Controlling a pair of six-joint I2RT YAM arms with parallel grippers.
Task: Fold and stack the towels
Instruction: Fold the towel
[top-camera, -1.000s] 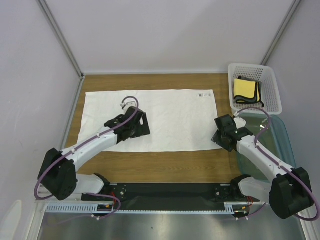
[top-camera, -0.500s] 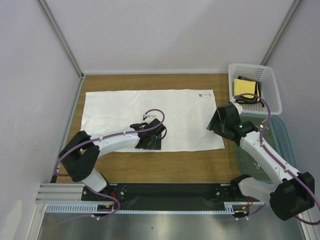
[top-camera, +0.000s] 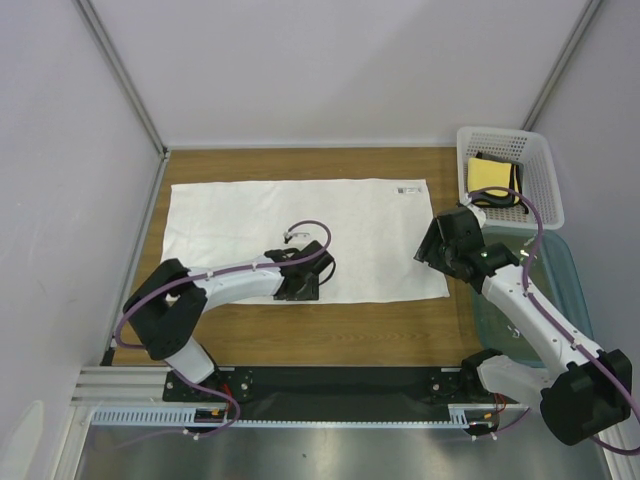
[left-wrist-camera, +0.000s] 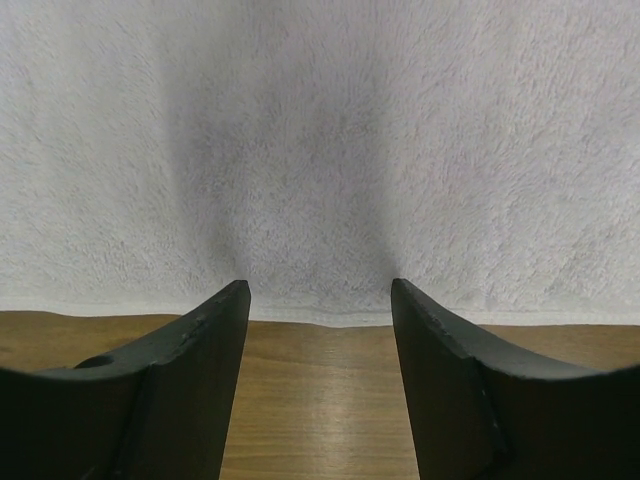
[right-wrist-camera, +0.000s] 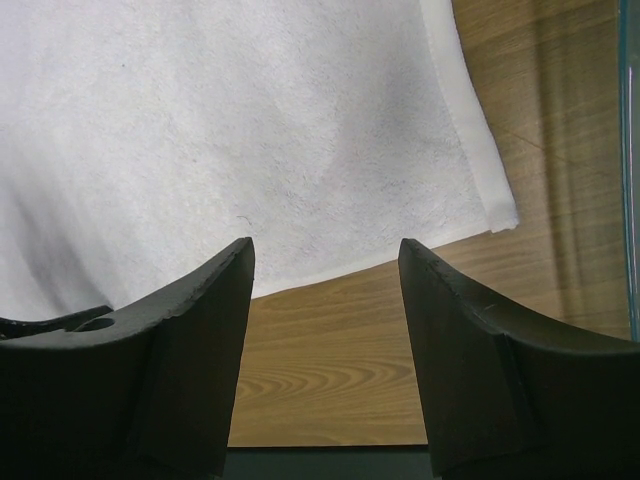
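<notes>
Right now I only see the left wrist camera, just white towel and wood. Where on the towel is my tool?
Observer: The left tool is at the towel's near edge, about midway along it.
Operator: Where's the other tool?
Observer: The right tool is open above the towel's right edge, close to the near corner.
Operator: Are there more towels?
Observer: A yellow towel lies in the basket at the far right.
</notes>
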